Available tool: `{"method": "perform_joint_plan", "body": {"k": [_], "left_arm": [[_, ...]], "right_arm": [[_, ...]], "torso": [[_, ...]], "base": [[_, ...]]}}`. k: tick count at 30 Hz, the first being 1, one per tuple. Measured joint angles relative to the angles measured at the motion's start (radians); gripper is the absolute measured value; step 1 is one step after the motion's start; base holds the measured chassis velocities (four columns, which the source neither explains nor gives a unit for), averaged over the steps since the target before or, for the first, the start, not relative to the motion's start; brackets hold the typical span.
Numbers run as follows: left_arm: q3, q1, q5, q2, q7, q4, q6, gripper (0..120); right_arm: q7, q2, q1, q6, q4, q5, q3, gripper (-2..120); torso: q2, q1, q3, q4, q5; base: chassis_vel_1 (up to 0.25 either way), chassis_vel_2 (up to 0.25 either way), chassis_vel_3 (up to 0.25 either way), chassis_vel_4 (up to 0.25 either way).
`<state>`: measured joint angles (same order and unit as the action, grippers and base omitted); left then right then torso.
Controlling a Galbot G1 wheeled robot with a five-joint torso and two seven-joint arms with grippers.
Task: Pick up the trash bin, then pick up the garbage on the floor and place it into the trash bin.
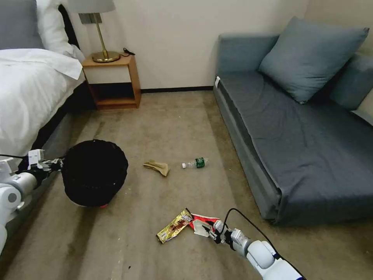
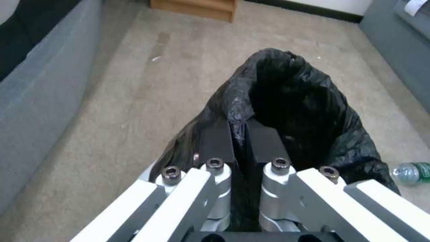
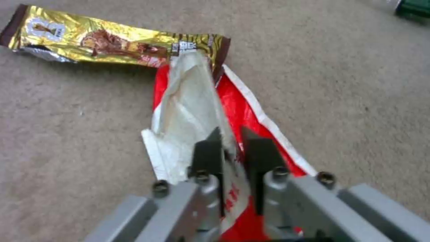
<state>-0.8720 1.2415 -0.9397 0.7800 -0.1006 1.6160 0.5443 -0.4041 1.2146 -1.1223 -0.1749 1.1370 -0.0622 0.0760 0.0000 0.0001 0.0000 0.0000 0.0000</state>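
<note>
My left gripper [image 1: 58, 164] [image 2: 238, 141] is shut on the rim of the trash bin [image 1: 94, 172], pinching its black bag [image 2: 295, 111]; a red mark shows at the bin's base. Low at the front, my right gripper [image 1: 211, 232] [image 3: 229, 148] is closing on the red-and-white packet [image 1: 202, 224] [image 3: 197, 114]. Beside it on the carpet lies the gold-brown snack wrapper [image 1: 174, 226] [image 3: 112, 40]. Farther off lie the crumpled tan paper [image 1: 157, 167] and the clear bottle with a green label [image 1: 195, 163] [image 2: 410, 173].
A bed [image 1: 27, 85] runs along the left with a wooden nightstand [image 1: 112, 79] and lamp behind it. A grey sofa [image 1: 303, 128] fills the right side. Open carpet lies between them.
</note>
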Motion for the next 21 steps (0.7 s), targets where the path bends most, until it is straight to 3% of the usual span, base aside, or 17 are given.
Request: {"method": "perform_joint_plan", "body": {"k": [2, 8, 12, 17, 21], "left_arm": [[0.000, -0.001, 0.000, 0.000, 0.000, 0.000, 0.000, 4], [-0.001, -0.002, 0.000, 0.004, -0.002, -0.001, 0.000, 4], [-0.004, 0.000, 0.001, 0.011, -0.004, -0.002, 0.000, 4], [-0.007, 0.010, 0.006, 0.019, -0.004, 0.011, 0.000, 4], [-0.013, 0.020, 0.008, 0.022, -0.004, 0.029, 0.000, 4]], "right_arm": [[0.003, -0.003, -0.001, -0.002, 0.001, 0.001, -0.003, 0], [0.022, -0.035, -0.023, 0.001, 0.088, 0.080, -0.005, 0], [0.076, -0.087, -0.001, 0.089, 0.330, 0.263, -0.039, 0], [0.160, -0.097, 0.129, 0.210, 0.479, 0.415, -0.160, 0], [0.211, -0.076, 0.238, 0.275, 0.513, 0.485, -0.260, 0]], "torso": [[0.000, 0.000, 0.000, 0.0001, 0.0000], [0.000, 0.000, 0.000, -0.0002, 0.0000], [0.000, 0.000, 0.000, -0.0002, -0.0001], [0.000, 0.000, 0.000, 0.0001, -0.0003], [0.000, 0.000, 0.000, 0.0001, -0.0003]], "base": [[0.000, 0.000, 0.000, 0.000], [0.000, 0.000, 0.000, 0.000], [0.000, 0.000, 0.000, 0.000], [0.000, 0.000, 0.000, 0.000], [0.000, 0.000, 0.000, 0.000]]}}
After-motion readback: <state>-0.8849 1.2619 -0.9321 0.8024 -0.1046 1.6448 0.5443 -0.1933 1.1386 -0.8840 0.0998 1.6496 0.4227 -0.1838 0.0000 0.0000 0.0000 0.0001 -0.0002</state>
